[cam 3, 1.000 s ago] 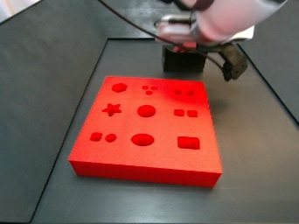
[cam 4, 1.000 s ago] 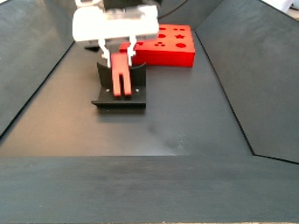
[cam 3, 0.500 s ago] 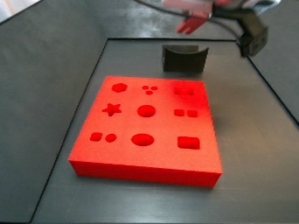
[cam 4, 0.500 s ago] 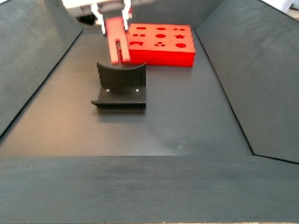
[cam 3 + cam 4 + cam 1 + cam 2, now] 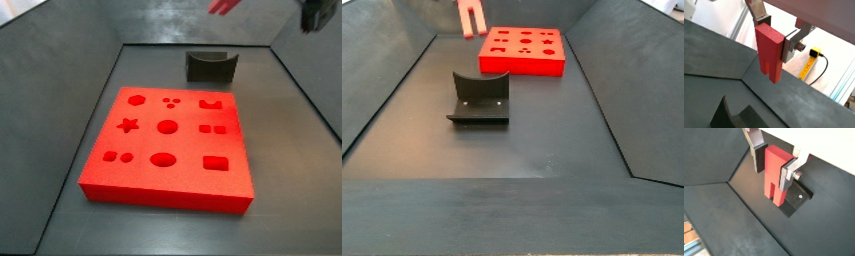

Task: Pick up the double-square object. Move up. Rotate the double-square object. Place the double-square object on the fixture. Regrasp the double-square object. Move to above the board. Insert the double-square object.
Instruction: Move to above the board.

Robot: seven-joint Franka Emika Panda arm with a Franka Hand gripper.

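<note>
The double-square object [image 5: 769, 55] is a small red elongated block with a slit in its lower end. It hangs upright between the silver fingers of my gripper [image 5: 775, 39], which is shut on it in both wrist views [image 5: 773, 169]. The block [image 5: 773, 178] is well above the fixture [image 5: 795, 201] and not touching it. In both side views only the block's lower end [image 5: 225, 6] [image 5: 470, 17] shows at the top edge, with the gripper itself out of frame. The dark fixture [image 5: 210, 67] [image 5: 480, 98] stands bare. The board [image 5: 167, 140] [image 5: 523, 50] lies flat nearby.
Sloping dark walls [image 5: 396, 80] enclose the floor on both sides. A dark part of the arm [image 5: 318, 12] shows at the upper corner of a side view. A black cable [image 5: 811, 62] hangs outside the enclosure.
The gripper has risen straight up from the fixture with the double-square object in it, leaving the fixture bare and nearly leaving both side views.
</note>
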